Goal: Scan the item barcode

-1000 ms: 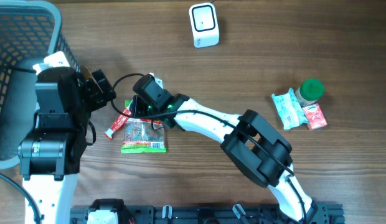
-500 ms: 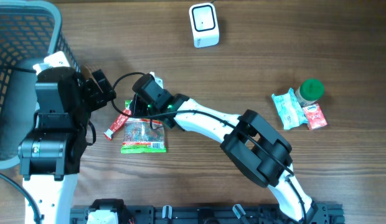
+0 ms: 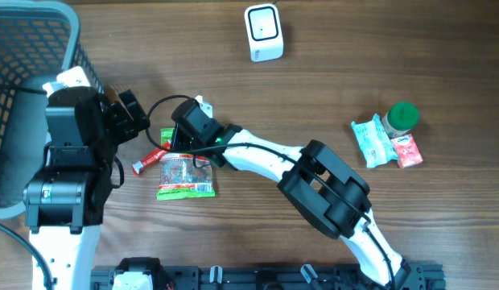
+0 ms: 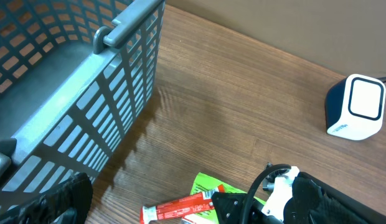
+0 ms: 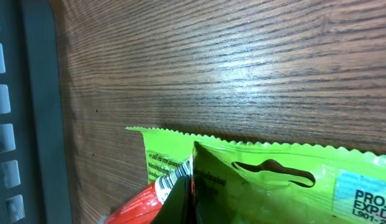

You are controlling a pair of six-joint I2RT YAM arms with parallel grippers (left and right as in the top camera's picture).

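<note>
Now right gripper (image 3: pixel 176 149) clamped on red tube-shaped sachet — left gripper (image 3: pixel 134 113) wide open.

Wooden table (image 3: pixel 330 72): basket (image 3: pixel 24 48), scanner (image 3: pixel 263 32), packets (image 3: pixel 185 179), perhaps jar (image 3: pixel 402 117).

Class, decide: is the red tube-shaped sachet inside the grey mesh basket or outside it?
Outside. The red tube-shaped sachet lies on the wooden table, beside the grey mesh basket, by a green packet.
</note>
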